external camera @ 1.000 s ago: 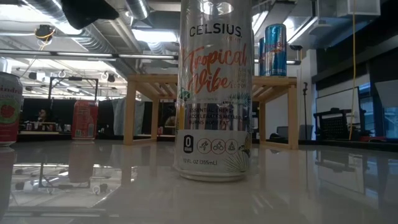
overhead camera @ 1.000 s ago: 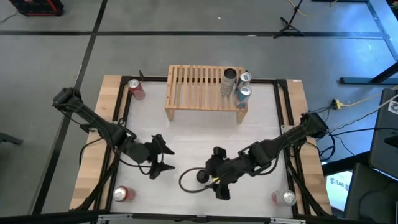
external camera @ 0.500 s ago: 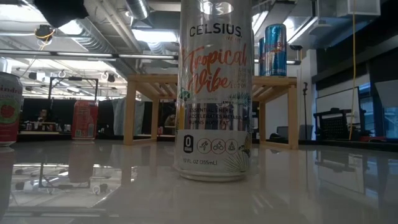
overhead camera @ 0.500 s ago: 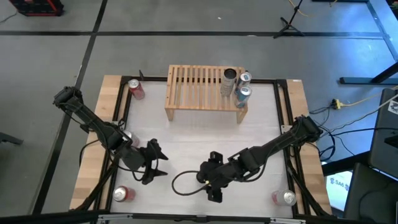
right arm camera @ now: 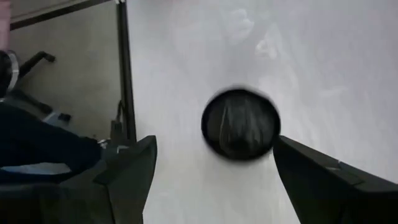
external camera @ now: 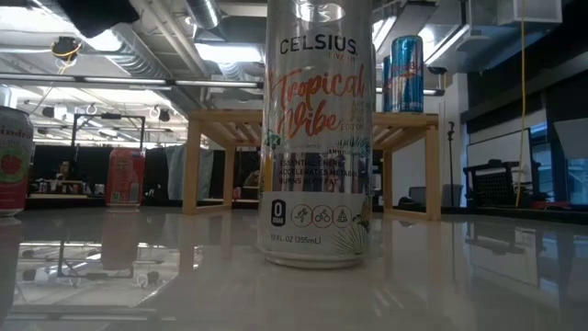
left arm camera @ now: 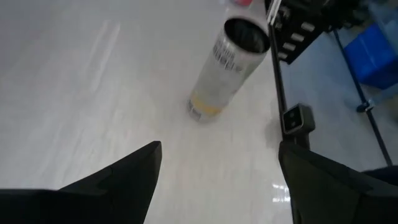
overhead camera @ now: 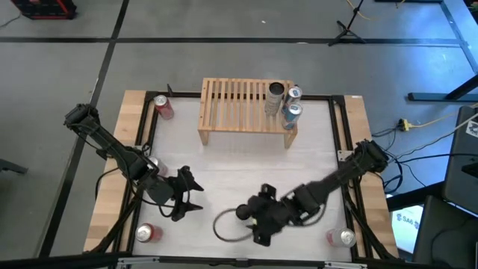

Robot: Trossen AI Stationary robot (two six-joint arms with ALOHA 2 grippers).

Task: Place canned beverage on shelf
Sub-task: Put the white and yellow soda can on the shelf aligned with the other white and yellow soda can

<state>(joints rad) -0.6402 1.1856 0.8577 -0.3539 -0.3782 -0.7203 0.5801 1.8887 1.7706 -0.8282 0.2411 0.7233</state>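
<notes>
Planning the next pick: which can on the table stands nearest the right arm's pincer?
The white Celsius can near the table's front middle; the right pincer hovers right beside it, while the red cans sit at the table's corners.

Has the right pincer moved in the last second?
Yes. In the high view the right pincer has pulled back from the shelf toward the table's near edge.

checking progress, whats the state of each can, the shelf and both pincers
shelf: holds three upright cans at its right end
Celsius can: upright on table, not held
red can: upright, left of shelf
left pincer: open, empty
right pincer: open, empty, over a dark can top
</notes>
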